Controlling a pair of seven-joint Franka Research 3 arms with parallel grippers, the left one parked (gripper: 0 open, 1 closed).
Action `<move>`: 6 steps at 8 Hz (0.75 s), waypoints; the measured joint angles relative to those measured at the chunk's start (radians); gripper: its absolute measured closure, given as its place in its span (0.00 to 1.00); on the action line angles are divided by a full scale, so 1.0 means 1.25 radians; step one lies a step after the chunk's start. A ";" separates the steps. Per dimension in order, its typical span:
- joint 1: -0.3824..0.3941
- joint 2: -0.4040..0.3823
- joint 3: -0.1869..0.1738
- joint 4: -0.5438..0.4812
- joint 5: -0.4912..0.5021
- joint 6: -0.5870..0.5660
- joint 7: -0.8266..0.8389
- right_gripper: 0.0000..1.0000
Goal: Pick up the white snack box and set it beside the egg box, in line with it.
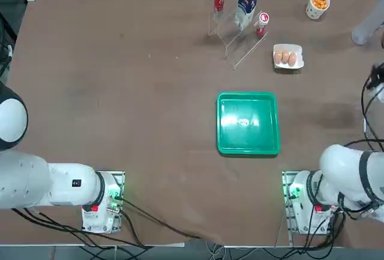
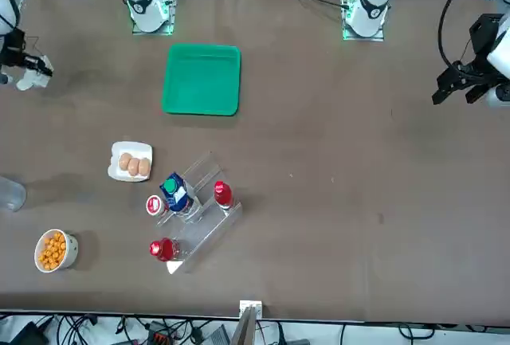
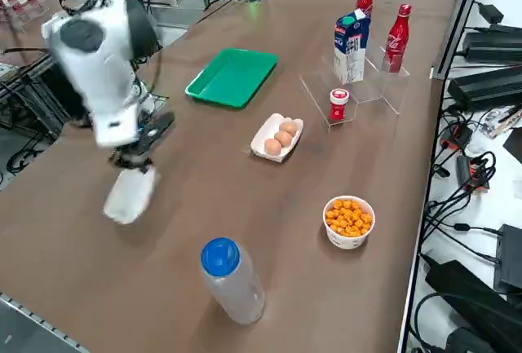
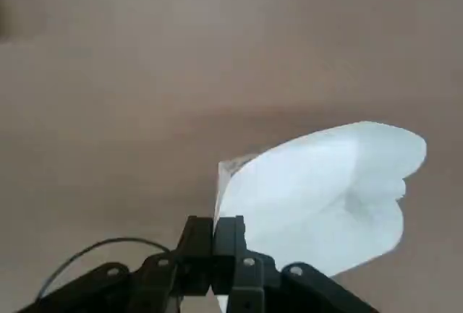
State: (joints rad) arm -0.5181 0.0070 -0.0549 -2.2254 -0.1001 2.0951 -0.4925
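My right gripper (image 3: pixel 140 157) is over the table's right side, well short of the egg box, and is shut on one edge of the white snack box (image 3: pixel 128 195). The plain white box hangs tilted below the fingers. In the wrist view the fingers (image 4: pixel 230 235) pinch the rim of the white snack box (image 4: pixel 325 190), with brown tabletop behind it. From the front the gripper (image 2: pixel 22 62) and white snack box (image 2: pixel 35 79) sit at the far left edge. The egg box (image 1: pixel 288 56) (image 2: pixel 131 162) (image 3: pixel 277 137), a small white tray with brown eggs, rests on the table farther out.
A green tray (image 1: pixel 248 122) lies mid-table. A clear rack (image 1: pixel 240 38) carries red bottles, a carton and a small red jar. Near the far right corner stands a cup of orange snacks (image 3: pixel 349 221), and a clear bottle with a blue cap (image 3: pixel 230 280) stands near the right edge.
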 joint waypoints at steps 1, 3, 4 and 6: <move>0.083 0.039 0.002 0.073 0.001 -0.023 0.026 0.98; 0.213 0.155 0.005 0.189 0.002 -0.039 0.087 0.98; 0.258 0.212 0.005 0.211 0.002 -0.024 0.125 0.98; 0.298 0.301 0.003 0.220 0.001 0.039 0.196 0.98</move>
State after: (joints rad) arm -0.1461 0.3832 -0.0513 -1.9500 -0.0985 2.1442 -0.2471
